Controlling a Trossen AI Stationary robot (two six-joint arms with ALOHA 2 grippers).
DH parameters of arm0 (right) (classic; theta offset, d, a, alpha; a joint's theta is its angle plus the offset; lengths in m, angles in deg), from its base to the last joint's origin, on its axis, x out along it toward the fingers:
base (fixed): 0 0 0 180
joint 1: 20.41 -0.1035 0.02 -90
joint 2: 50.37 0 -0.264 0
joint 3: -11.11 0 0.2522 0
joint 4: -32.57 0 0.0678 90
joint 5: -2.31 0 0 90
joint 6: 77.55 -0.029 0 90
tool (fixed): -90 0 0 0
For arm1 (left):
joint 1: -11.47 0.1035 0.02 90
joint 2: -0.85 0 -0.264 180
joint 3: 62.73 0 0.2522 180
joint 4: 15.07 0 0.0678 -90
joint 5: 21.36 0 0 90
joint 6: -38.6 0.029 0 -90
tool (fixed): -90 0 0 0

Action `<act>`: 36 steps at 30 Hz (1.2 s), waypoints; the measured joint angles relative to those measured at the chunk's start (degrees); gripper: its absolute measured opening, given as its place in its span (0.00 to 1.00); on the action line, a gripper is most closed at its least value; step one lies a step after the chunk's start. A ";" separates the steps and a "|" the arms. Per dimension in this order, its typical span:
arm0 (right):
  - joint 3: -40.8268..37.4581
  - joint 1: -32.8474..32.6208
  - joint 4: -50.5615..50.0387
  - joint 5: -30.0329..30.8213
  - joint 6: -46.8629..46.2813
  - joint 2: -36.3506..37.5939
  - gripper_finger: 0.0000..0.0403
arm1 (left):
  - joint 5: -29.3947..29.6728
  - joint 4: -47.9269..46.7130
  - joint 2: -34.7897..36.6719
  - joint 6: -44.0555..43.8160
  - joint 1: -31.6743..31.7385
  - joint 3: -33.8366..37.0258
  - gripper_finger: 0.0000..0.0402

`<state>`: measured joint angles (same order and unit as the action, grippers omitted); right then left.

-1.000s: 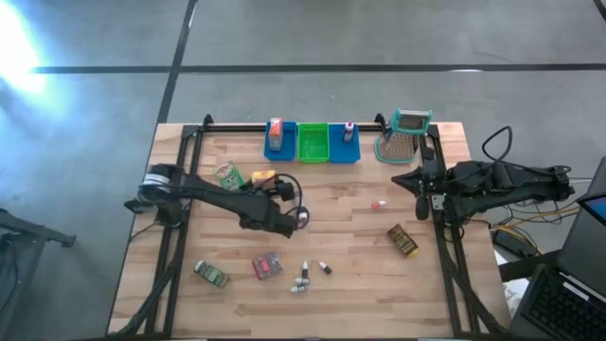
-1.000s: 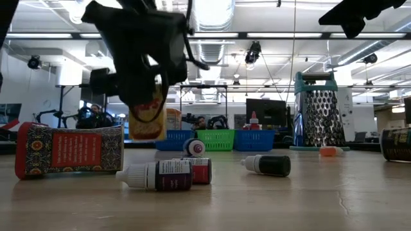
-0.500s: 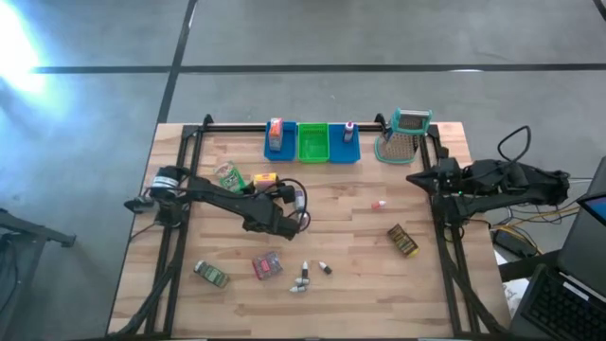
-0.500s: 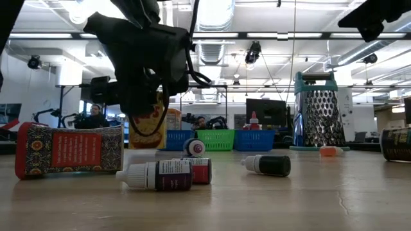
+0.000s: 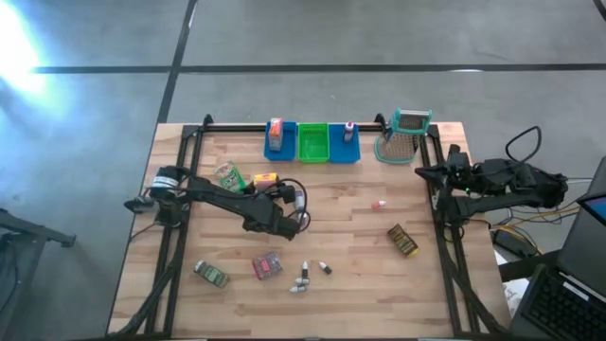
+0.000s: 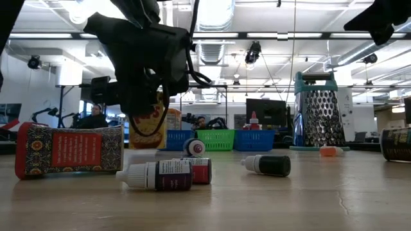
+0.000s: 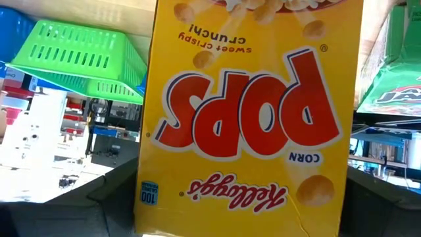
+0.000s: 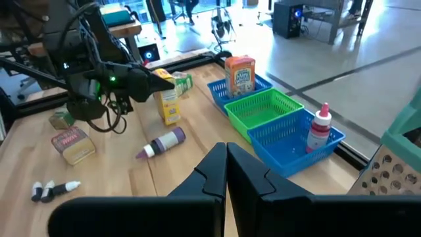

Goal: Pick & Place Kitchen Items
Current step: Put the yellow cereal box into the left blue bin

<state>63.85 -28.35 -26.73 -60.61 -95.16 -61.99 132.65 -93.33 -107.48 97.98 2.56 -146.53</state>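
The step in hand is judged to be the setting down of the yellow cereal box (image 7: pixel 250 112), with the grasp still closed. The left gripper (image 8: pixel 160 80) is seen left of centre in the right wrist view, brought right up to the box (image 8: pixel 168 105). Its jaws are spread wide with the box held between them, just lowered to the table. In the left wrist view the box face fills the frame, with a dark finger at each lower corner. The pads touch the cardboard.

In the high view the box (image 5: pixel 264 177) is found at the upper left of the table's middle, just below the row of bins (image 5: pixel 329 154) at the upper centre and beside a green packet (image 5: pixel 229 175). It is stood on end, so its long axis is vertical, and its broad printed face is turned toward the left wrist camera. In the low view it is partly hidden behind the gripper at the left of the frame.

The next move is judged to call for the jaws to be opened, so that the tall box is let go where it stands.

The right gripper (image 5: pixel 421 171) is parked at the right edge of the table, fully closed and empty
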 joint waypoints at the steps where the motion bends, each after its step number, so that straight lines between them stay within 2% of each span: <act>1: 0.00 0.00 0.00 -0.01 0.00 -0.03 0.02 | 0.00 0.06 0.00 0.00 0.00 0.00 0.89; 16: 0.00 0.00 0.02 -0.03 0.00 -0.13 0.02 | 0.11 0.98 0.00 0.00 0.00 0.00 0.89; 20: 0.00 0.00 0.02 -0.03 0.00 -0.13 0.02 | -0.04 1.52 0.00 -2.48 0.00 0.00 0.89; 36: 0.00 0.00 0.02 -0.03 0.00 -0.13 0.02 | 4.69 2.15 0.00 -1.39 -0.11 0.00 0.89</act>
<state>63.85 -28.35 -26.71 -60.64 -95.16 -62.12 137.34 -91.18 -107.48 96.59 2.45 -146.53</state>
